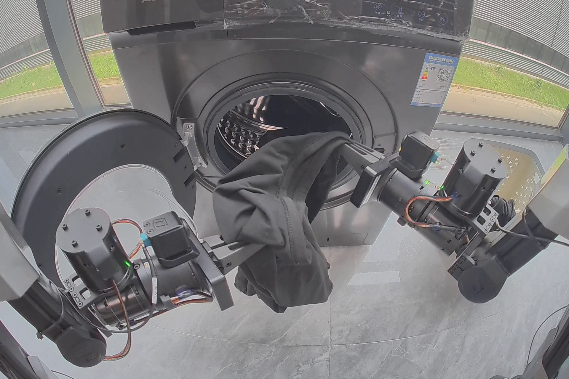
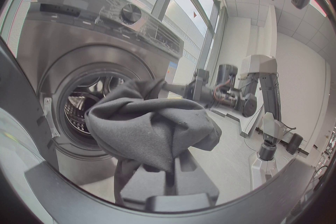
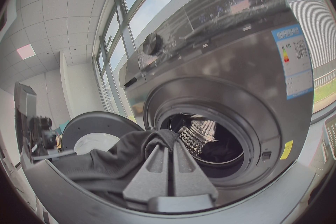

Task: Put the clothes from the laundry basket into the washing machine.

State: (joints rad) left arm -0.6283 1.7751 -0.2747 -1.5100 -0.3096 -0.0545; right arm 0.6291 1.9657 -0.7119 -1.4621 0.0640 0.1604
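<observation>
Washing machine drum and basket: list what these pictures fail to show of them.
- Drum contents, head view: the dark garment hangs across the lower opening.
- Drum depths, right wrist view: too dark to tell cloth from shadow.
- Basket contents, head view: the right arm covers most of it.

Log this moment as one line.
left pincer: shut on dark garment | right pincer: shut on same garment | washing machine door: open | garment: hanging outside drum

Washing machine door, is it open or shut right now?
Open: the door is swung aside to the left, leaving the drum exposed.
</observation>
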